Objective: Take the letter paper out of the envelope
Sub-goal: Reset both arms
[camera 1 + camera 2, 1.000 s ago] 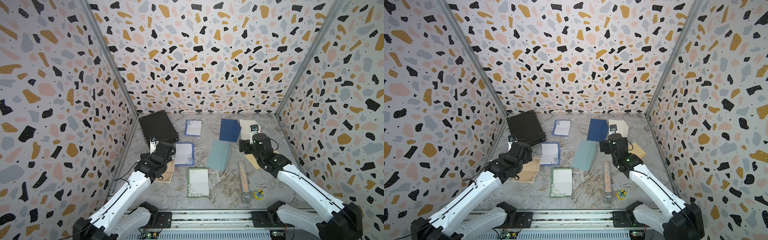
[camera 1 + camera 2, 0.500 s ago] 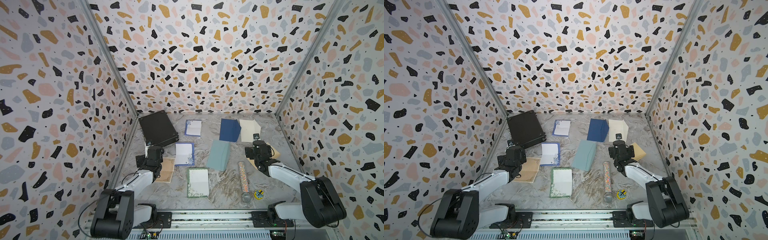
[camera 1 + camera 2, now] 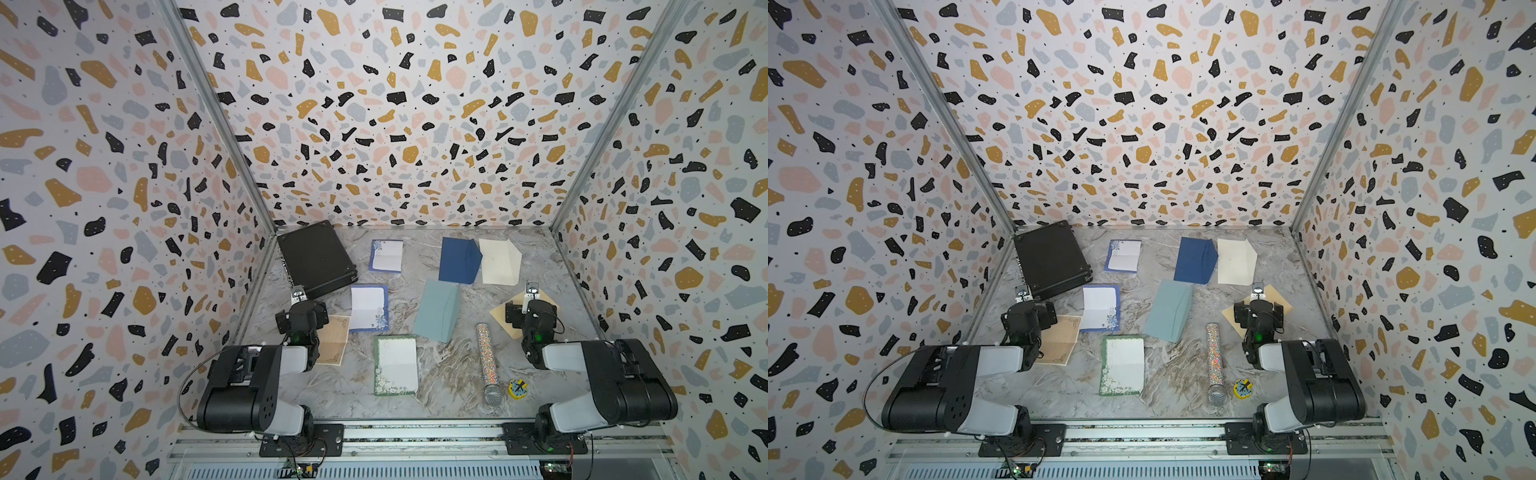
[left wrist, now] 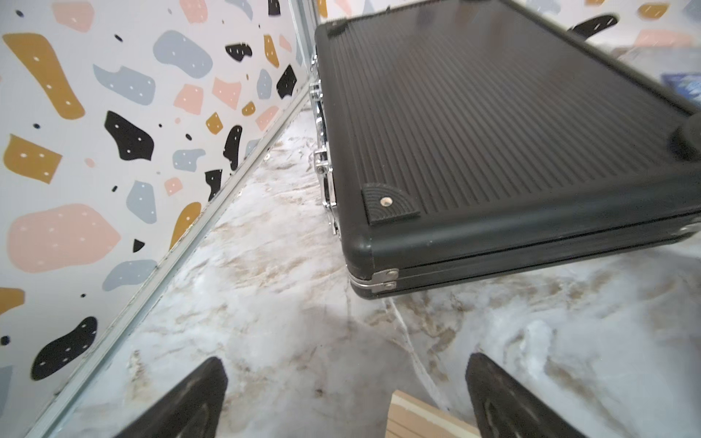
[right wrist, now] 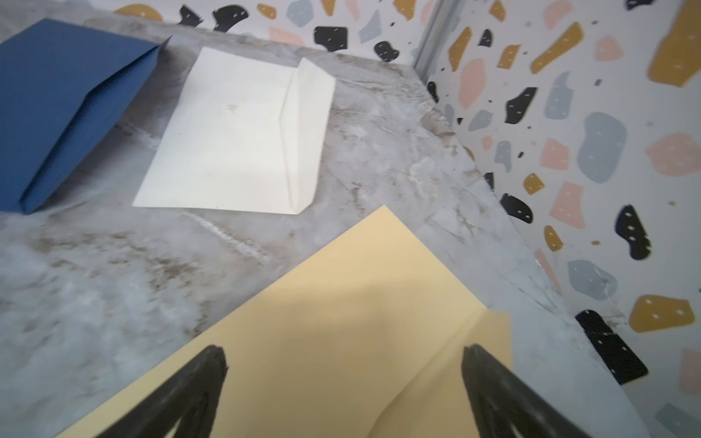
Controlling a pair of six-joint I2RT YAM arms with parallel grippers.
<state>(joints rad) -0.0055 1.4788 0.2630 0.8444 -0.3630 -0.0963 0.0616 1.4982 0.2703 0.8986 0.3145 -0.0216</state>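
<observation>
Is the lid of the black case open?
No, the black case lies shut, its lid down on the base with only a thin closed seam along the side.

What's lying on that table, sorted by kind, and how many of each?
Envelopes: 4 (dark blue, cream, teal, yellow)
Letter sheets: 4 (two blue-bordered, green-bordered, tan)
Black case: 1
Glitter tube: 1
Small yellow object: 1
Total: 11
</observation>
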